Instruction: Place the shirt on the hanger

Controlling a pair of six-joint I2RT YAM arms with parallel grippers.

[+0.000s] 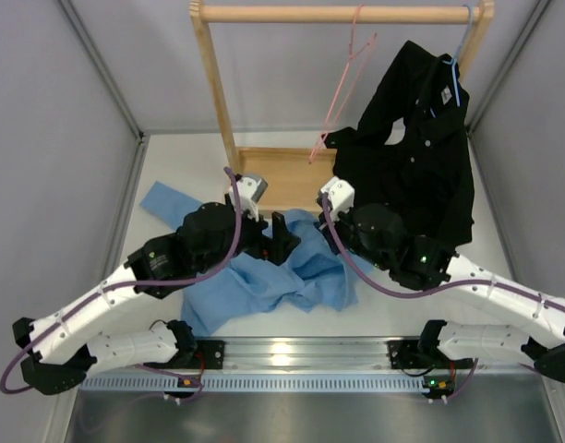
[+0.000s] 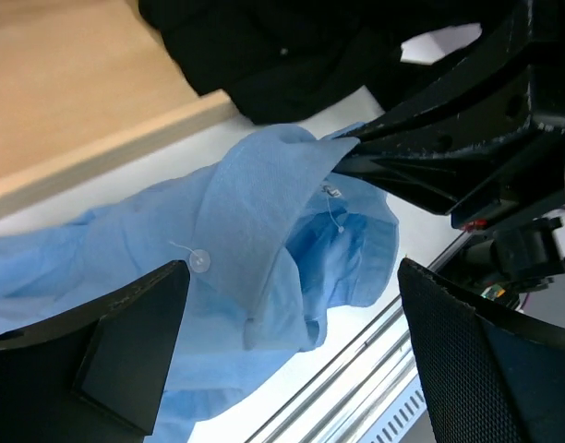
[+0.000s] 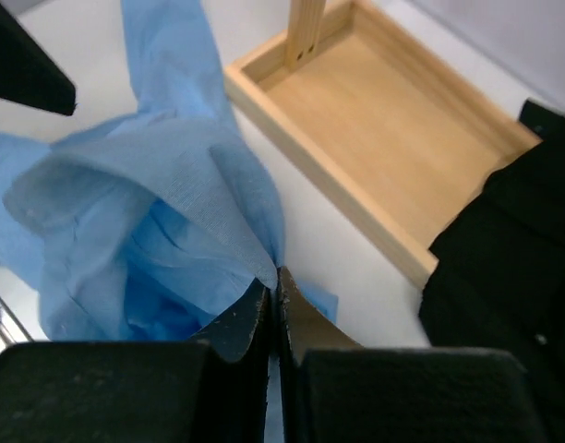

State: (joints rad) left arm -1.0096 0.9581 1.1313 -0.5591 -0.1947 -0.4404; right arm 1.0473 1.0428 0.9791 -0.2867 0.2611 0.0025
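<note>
Both arms reach in from the near edge, elbows bent outward and wrists meeting over the middle of the counter [image 1: 393, 314]. The left arm [image 1: 107, 291] folds up and forward. The left fingers [image 1: 284, 238] point right toward the other wrist and are spread wide with nothing between them, hovering just above the shirt [image 1: 264, 277]. The right arm [image 1: 504, 291] bends in the same way from the other side. The right fingers [image 3: 269, 293] are pressed together, pinching a fold at the shirt's collar edge so that the cloth rises to a small peak.

The shirt is soft, light blue woven fabric. It lies wrinkled and bunched on the counter between the wrists, with one sleeve trailing back to the left. The left wrist view shows its folded collar and a small white button [image 2: 199, 261].

The hanger [image 1: 342, 88] is thin pink wire, triangular with a hook. It hangs tilted from the round wooden rail [image 1: 338, 13], well apart from the shirt. Beside it a black shirt [image 1: 421, 157] with dark buttons hangs on a thin blue hanger [image 1: 458, 69]. The rack's base is a shallow tray [image 3: 402, 157] of pale, smooth wood, just behind the blue cloth.
</note>
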